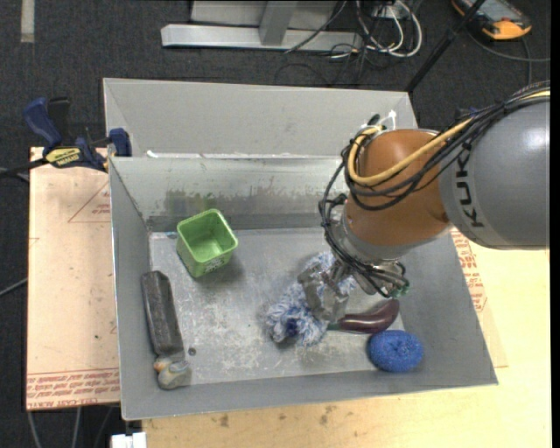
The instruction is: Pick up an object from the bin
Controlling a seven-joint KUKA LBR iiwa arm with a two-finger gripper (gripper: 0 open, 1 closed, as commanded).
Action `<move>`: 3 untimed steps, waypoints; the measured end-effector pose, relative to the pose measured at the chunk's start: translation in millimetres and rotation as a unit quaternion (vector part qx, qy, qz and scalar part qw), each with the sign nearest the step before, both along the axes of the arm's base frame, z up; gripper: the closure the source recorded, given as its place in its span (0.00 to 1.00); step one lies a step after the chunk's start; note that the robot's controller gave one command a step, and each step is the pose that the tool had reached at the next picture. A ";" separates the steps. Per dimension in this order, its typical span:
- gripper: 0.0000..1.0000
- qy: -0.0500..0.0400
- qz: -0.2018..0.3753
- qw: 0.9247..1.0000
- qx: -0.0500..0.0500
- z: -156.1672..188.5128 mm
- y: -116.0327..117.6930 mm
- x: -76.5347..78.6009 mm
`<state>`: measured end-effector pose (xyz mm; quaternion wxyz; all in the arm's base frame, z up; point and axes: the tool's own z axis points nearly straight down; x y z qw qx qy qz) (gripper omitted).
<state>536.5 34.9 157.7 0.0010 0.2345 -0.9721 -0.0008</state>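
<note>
Floor [87, 44]: dark charcoal carpet w/ fine speckled weave, seen at top, left & btm-left. Top centre: flat light-grey metal stand base [254, 35] on the carpet, w/ grey upright post [284, 10] on it. Black & white cables [389, 31] tangled just right of post; one black lead runs diag. down-left. Top-right corner: orange-and-black item [494, 16], cut off by frame, can't ID. Pale wood-tone bench [525, 367] along right & btm. Light even, shadows soft.
</note>
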 end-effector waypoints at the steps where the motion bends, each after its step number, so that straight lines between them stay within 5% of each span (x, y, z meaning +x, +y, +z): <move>1: 1.00 -0.002 0.021 1.000 0.000 86.4 -3.0 -6.2; 3: 1.00 -0.003 0.018 1.000 0.000 64.2 -5.1 -9.4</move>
